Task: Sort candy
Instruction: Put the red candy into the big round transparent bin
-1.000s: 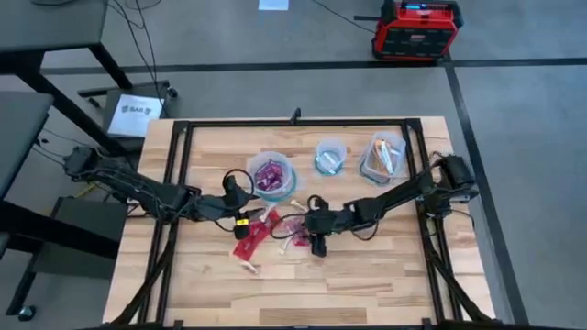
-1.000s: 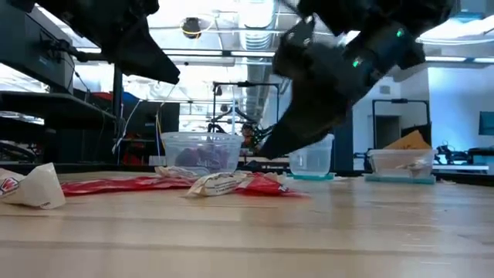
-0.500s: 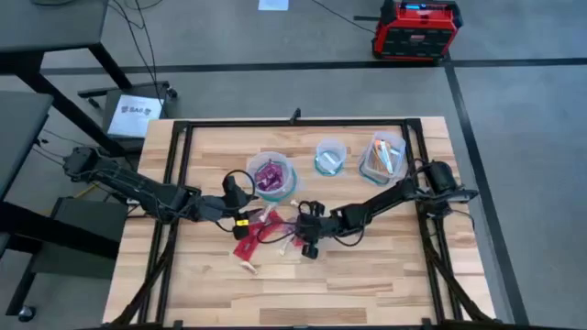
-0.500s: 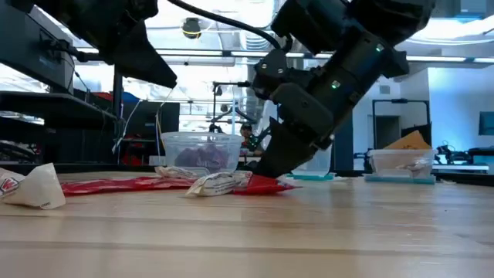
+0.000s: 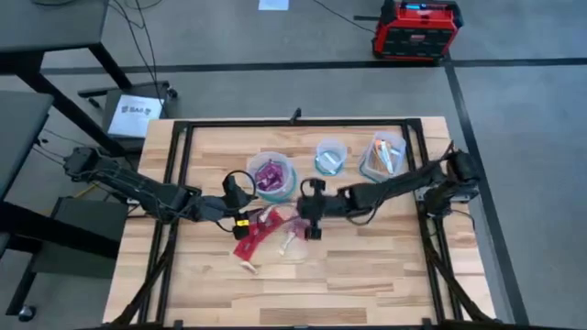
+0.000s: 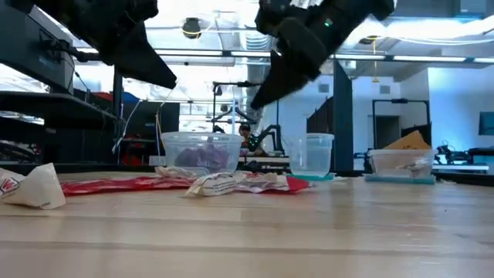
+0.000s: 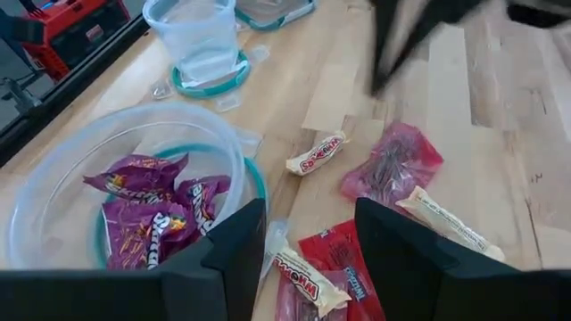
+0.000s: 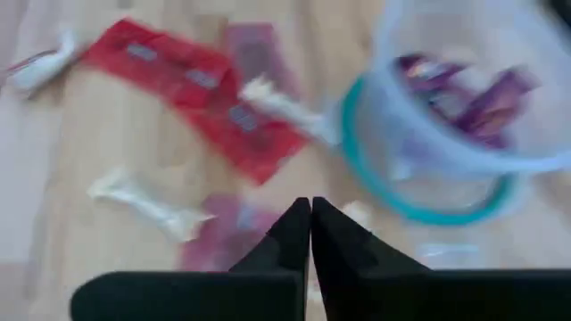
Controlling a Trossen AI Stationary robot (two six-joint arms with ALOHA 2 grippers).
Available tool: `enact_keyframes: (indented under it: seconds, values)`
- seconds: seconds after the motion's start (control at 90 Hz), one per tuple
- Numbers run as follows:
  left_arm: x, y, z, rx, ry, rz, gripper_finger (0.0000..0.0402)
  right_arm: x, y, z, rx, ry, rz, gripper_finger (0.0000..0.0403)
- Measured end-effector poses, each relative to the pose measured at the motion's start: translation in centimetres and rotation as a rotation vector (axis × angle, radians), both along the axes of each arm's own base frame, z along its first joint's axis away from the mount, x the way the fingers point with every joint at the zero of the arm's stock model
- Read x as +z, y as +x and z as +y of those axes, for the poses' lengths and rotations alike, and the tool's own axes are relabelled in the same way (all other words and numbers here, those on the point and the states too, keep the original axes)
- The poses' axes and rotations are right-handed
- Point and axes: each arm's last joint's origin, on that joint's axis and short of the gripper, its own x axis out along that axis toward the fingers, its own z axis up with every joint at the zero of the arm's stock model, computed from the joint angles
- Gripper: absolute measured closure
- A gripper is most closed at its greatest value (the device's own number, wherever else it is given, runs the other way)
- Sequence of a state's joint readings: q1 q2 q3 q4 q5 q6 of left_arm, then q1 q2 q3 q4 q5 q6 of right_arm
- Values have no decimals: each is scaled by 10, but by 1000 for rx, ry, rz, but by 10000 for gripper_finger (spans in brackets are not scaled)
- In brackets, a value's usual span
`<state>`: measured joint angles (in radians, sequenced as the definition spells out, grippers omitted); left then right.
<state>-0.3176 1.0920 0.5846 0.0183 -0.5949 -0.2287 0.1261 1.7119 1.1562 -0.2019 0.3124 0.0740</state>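
Lifted clear of the candy [image 5: 266,231] since half a second ago: right gripper [image 5: 313,223], fingers pressed together, empty; wooden bench [image 5: 367,266], workshop behind.

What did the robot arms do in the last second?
The right gripper lifted off the candy pile and drew back toward the containers, its fingers shut with nothing visible between them. A magenta packet now lies uncovered on the table. The left gripper stayed open beside the bowl of purple candy.
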Motion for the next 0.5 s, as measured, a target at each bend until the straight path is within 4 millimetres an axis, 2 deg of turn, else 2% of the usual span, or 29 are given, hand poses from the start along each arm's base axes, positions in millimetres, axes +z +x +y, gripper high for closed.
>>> enact_keyframes:
  seconds: [0.133,0.267,0.367,0.5]
  values:
    - [0,0,0,0,-1,1,240,8,0,-20,-67,132,-36,402]
    - [0,0,-1,-2,-2,0,240,-12,2,-10,-19,333,64,391]
    - [-1,0,-1,-2,-1,5,240,-32,3,7,-25,397,153,350]
    - [-1,0,-1,-8,-4,6,240,-59,6,24,-66,370,223,272]
